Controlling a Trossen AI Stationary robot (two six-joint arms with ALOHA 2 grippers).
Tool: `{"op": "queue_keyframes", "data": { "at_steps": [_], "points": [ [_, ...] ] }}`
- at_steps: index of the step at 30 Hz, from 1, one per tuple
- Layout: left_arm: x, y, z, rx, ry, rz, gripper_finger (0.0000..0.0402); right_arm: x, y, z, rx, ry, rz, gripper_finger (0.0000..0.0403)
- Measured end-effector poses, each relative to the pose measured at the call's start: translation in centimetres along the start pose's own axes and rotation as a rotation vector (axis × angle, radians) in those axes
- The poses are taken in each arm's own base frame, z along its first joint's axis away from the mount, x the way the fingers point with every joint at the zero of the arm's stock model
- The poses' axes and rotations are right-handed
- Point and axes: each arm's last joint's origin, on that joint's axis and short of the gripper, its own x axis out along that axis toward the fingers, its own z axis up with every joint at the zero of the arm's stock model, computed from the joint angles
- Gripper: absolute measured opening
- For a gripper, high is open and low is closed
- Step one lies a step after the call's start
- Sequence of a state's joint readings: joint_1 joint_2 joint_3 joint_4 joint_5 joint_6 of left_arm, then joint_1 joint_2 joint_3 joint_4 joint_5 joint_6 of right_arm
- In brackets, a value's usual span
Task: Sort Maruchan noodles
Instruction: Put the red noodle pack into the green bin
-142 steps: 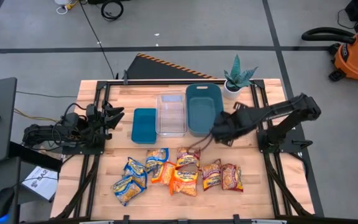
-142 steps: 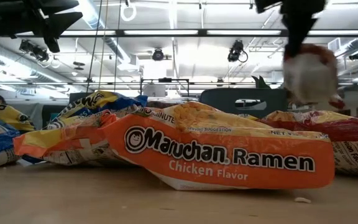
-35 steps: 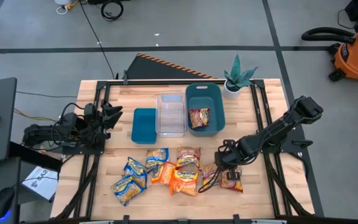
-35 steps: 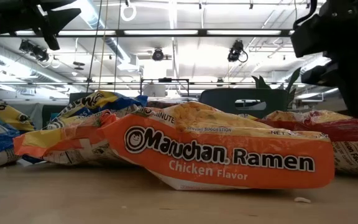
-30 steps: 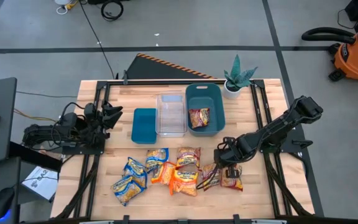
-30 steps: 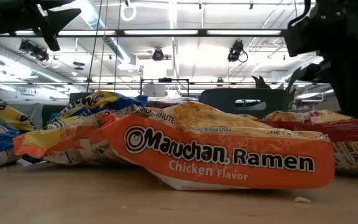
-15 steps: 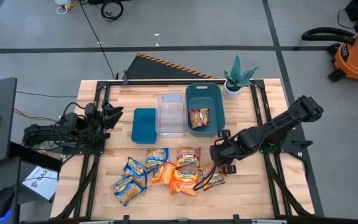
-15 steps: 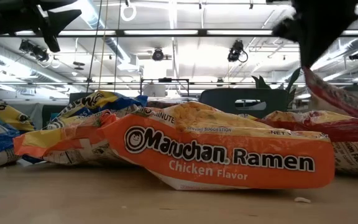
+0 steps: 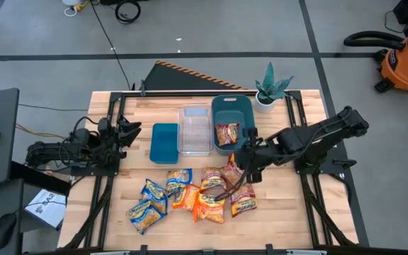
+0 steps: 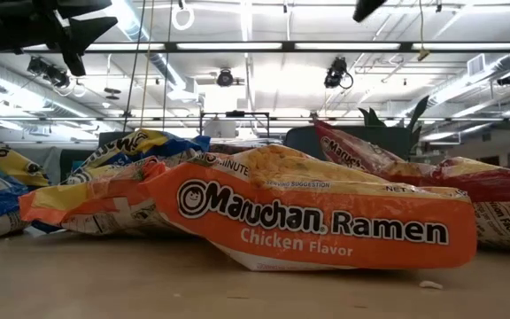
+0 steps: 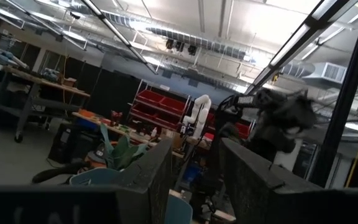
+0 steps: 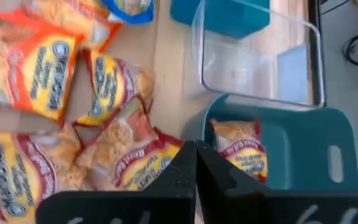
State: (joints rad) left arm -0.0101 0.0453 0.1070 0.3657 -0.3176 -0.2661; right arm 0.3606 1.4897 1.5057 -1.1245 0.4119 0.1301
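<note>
My right gripper (image 9: 244, 161) is shut on nothing, above a dark red packet (image 9: 232, 171) at the middle of the table, just near of the big teal bin (image 9: 248, 113). That bin holds another dark red packet (image 9: 227, 133). Two more red packets (image 9: 214, 177) (image 9: 244, 203), orange packets (image 9: 210, 206) and blue-and-yellow packets (image 9: 154, 193) lie flat on the table. My left gripper (image 9: 129, 129) waits open at the table's left edge. My right gripper holds nothing between its two shut fingers (image 12: 213, 171), coming from above and slanting toward the table's left. The packet rests tilted below the fingers (image 10: 354, 156); other packets hide its lower end.
A clear bin (image 9: 195, 131) and a small teal bin (image 9: 164, 143) stand left of the big teal one. A potted plant (image 9: 270, 88) stands at the far right corner. Bare wood shows at the table's near right (image 9: 289, 205).
My right gripper has taken hold of a dark red packet at the near right, lifted it off the table and carried it toward the far edge and somewhat left, toward the big teal bin. The packet now rests tilted among the other packets.
</note>
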Motion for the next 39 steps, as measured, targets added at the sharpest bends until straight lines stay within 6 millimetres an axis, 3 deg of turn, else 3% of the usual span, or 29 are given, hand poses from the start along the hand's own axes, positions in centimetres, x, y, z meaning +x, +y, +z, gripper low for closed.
{"op": "queue_keyframes", "data": {
  "at_steps": [3, 12, 22, 33, 39],
  "points": [
    [0.0, 0.0, 0.0, 0.000, 0.001, 0.000, 0.0142, 1.0, -0.2, 0.1, 0.029, -0.006, 0.071, 0.0017],
    [0.0, 0.0, 0.0, 0.002, 0.005, 0.001, 0.0142, 6.5, 1.0, -0.9, 0.109, -0.079, 0.196, 0.0093],
    [0.0, 0.0, 0.0, 0.042, -0.003, 0.000, 0.0142, 11.6, 2.2, -0.7, 0.134, 0.024, 0.223, 0.0145],
    [0.0, -0.1, 0.3, 0.075, -0.029, -0.006, 0.0142, 13.5, 1.2, 2.5, 0.065, 0.094, 0.231, 0.0151],
    [0.0, -0.1, 0.3, 0.085, -0.031, -0.006, 0.0142, 14.9, 1.2, 1.7, 0.032, 0.196, 0.247, 0.0151]
  ]
}}
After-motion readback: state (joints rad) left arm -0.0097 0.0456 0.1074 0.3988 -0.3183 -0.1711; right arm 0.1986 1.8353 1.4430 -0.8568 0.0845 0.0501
